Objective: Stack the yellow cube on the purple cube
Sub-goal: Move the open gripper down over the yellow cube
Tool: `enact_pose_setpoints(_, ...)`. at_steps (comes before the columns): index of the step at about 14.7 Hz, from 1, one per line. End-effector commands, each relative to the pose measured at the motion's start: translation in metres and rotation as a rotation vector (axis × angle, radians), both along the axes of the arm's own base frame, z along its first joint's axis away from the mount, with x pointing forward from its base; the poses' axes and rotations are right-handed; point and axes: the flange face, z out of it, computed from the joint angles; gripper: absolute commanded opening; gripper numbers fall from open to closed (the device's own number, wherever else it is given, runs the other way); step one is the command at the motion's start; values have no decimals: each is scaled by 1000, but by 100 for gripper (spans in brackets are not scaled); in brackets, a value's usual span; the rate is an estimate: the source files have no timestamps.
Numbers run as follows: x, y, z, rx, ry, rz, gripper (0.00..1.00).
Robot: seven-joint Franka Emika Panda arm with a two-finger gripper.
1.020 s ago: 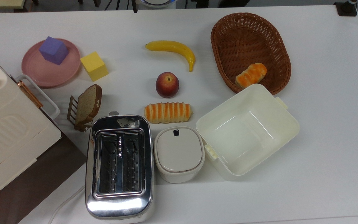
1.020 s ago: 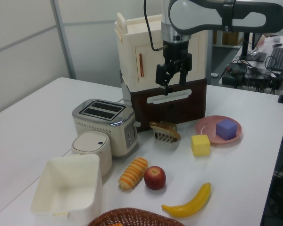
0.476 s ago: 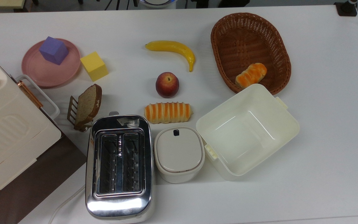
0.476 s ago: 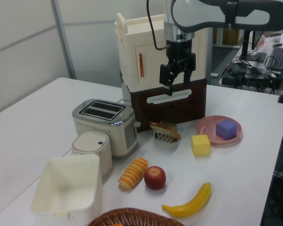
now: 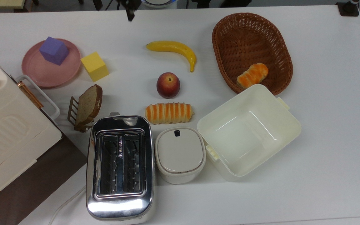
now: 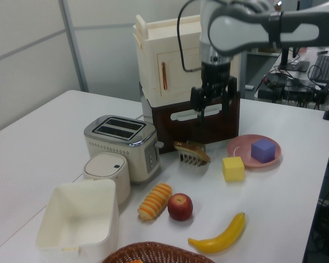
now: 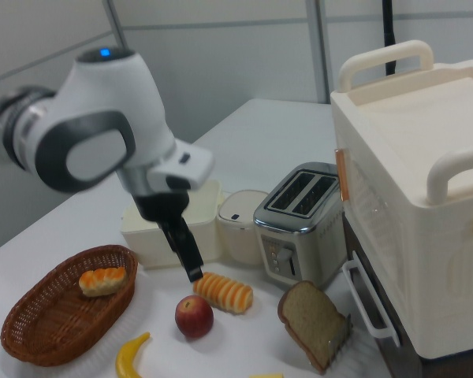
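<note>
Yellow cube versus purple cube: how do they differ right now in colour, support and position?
Colour: the yellow cube is yellow, the purple cube violet. Support: the purple cube sits on the pink plate; the yellow cube stands on the white table just off the plate's rim. Position: in the top view the yellow cube lies right of the purple cube and slightly lower. Shared: both are plain sharp-edged blocks of similar size, and neither is held.

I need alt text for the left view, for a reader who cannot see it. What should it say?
A robot arm holds its tool above a white table, empty, well above the yellow cube and the purple cube, which sits on a pink plate. Nearer the camera lie a banana, an apple and a striped bread roll, beside a toaster.
</note>
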Motion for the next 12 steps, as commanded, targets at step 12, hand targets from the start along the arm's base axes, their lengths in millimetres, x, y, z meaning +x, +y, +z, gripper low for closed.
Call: enact_pose_setpoints(12,-16,-102,-148,-84,-67,-522,100)
